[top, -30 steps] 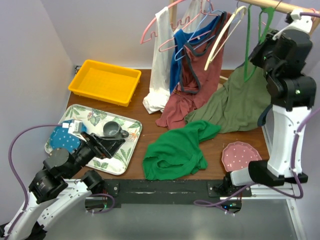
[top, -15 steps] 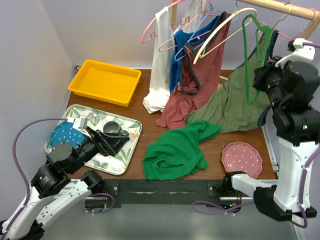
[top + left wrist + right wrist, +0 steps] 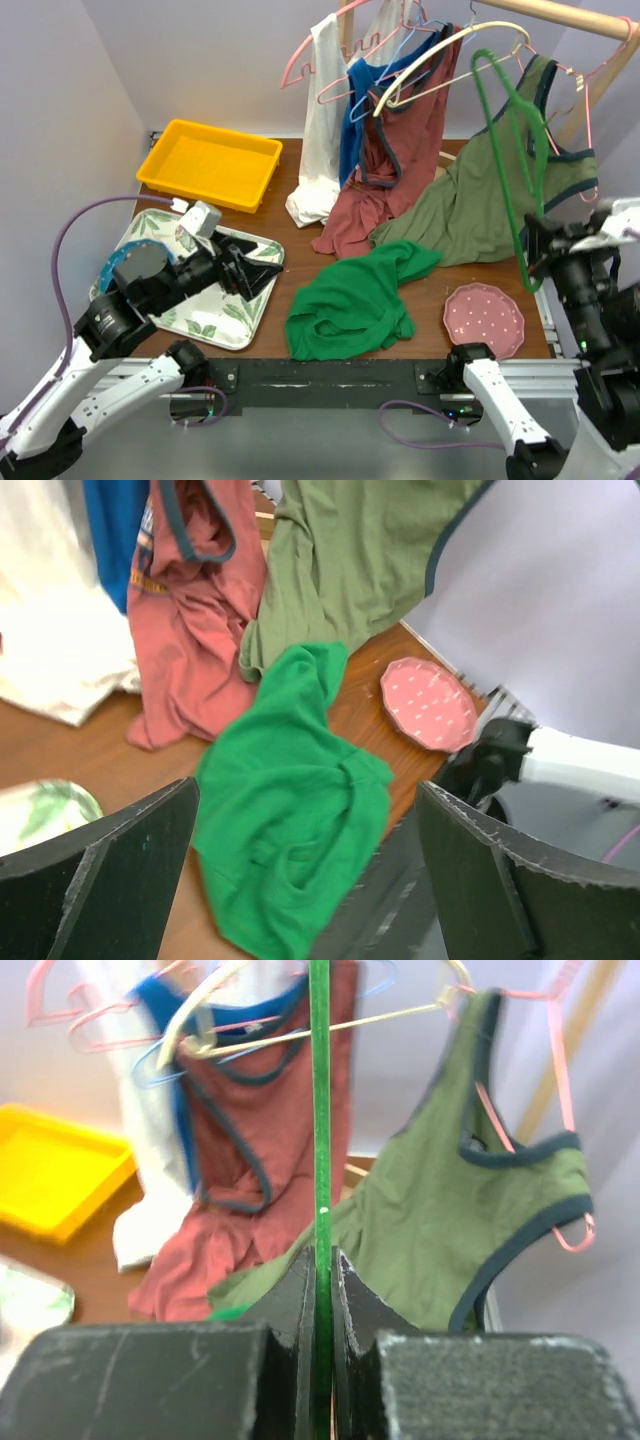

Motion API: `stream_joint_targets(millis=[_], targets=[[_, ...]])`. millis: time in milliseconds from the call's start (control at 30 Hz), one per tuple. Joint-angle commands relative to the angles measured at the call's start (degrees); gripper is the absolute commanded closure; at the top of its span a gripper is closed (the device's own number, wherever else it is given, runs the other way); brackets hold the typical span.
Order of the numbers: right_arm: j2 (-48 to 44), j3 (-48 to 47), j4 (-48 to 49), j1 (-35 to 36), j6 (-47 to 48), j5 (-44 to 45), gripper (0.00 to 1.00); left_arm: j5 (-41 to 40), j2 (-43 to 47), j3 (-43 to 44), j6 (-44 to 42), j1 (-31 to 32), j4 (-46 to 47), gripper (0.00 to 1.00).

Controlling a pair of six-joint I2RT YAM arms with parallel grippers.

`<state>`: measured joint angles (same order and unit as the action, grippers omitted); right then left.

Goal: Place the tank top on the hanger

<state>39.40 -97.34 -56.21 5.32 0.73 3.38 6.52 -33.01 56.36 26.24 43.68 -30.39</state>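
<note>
Tank top [image 3: 350, 305], crumpled on table [image 3: 300, 262]: soft, light, likely best pinched at strap; left gripper [image 3: 305, 790] apart, right gripper [image 3: 322, 1270] clamped on hanger [image 3: 320, 1110].

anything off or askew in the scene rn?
Tank top lies crumpled in a heap on the table. The hanger is held up tilted, pinched in the shut right claw. Nothing looks spilled or damaged.

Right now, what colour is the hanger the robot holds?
The hanger is green, clearest in right wrist view.
</note>
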Motion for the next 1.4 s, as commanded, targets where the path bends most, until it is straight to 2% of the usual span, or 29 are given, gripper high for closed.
stream_joint_targets(millis=[0, 33, 133, 300, 333, 367, 533, 733, 967, 1167, 1333, 1367], targets=[[-2.3, 3.6, -5.7, 0.0, 14.6, -16.0, 1.0, 6.1, -4.2, 5.4, -16.2, 0.0, 3.2, 0.05], [-3.0, 5.6, -7.9, 0.0, 16.0, -21.8, 1.0, 6.9, -4.6, 6.1, -17.8, 0.0, 3.8, 0.05], [-4.2, 9.4, -13.7, -0.1, 24.0, -31.3, 1.0, 10.3, -5.4, 7.7, -22.9, 0.1, 5.0, 0.05], [-2.9, 16.8, -23.7, -0.1, 42.8, -43.0, 1.0, 15.0, -3.6, 5.0, -29.0, 0.0, 7.9, 0.04], [-2.0, 17.5, -25.9, -0.1, 49.3, -45.0, 1.0, 15.4, -3.4, 4.3, -29.3, 0.0, 8.6, 0.04], [-1.2, 18.3, -27.6, 0.0, 51.9, -48.8, 1.0, 16.9, -3.3, 2.9, -29.5, 0.1, 8.9, 0.04], [0.9, 25.2, -28.0, 0.0, 58.0, -56.5, 1.0, 21.0, -3.1, -2.2, -29.1, 0.0, 11.5, 0.04], [2.1, 28.8, -28.0, 0.0, 62.1, -60.4, 1.0, 23.6, -5.6, -5.0, -30.7, 0.0, 14.5, 0.04], [3.6, 29.5, -28.0, 0.7, 63.3, -62.1, 1.0, 34.0, -14.4, -4.9, -37.0, 0.0, 13.8, 0.07], [3.5, 29.7, -28.0, 0.8, 63.4, -62.5, 1.0, 35.8, -18.4, -6.2, -38.9, 0.2, 16.9, 0.11], [4.5, 29.8, -27.9, 0.7, 63.5, -63.4, 1.0, 37.9, -21.2, -7.0, -37.5, 0.4, 18.4, 0.25], [4.6, 29.7, -27.9, 0.8, 63.4, -63.5, 1.0, 38.0, -21.8, -7.3, -37.4, 0.6, 18.5, 0.31]])
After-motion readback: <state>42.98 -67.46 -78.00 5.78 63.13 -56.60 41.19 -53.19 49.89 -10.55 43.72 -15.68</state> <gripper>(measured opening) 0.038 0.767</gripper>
